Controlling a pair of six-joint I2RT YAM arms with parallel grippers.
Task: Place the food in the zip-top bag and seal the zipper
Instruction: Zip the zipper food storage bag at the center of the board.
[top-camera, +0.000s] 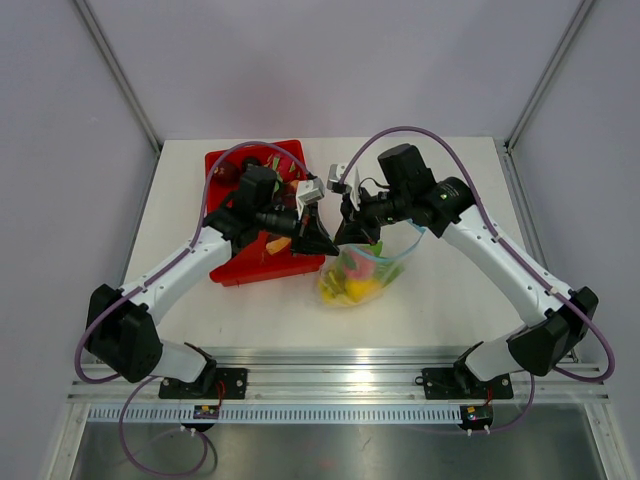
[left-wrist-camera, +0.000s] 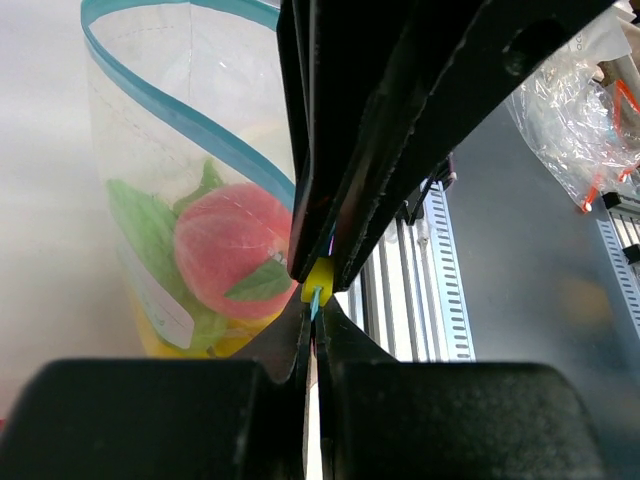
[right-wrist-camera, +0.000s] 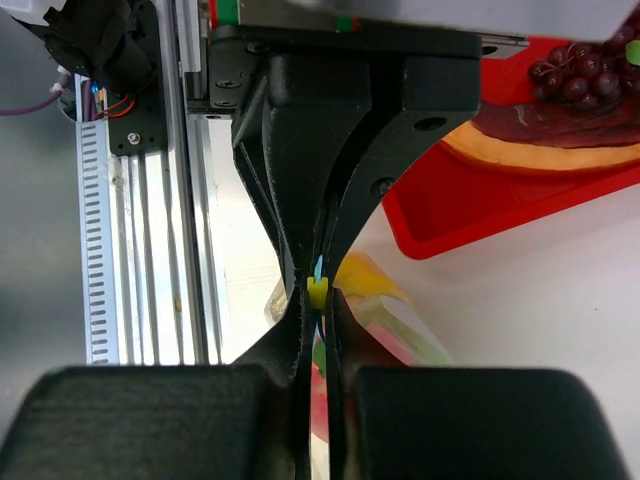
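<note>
The zip-top bag lies right of the red tray, with food inside: a red-pink fruit, green pieces and yellow fruit. Its teal zipper still gapes on the far side in the left wrist view. My left gripper and right gripper meet tip to tip above the bag's mouth. The left gripper is shut on the teal zipper strip. The right gripper is shut on the zipper at its small yellow slider. A papaya slice and purple grapes lie in the tray.
The red rectangular tray sits at the left, under my left arm. An aluminium rail runs along the table's near edge. A crinkled clear plastic bundle shows off the table in the left wrist view.
</note>
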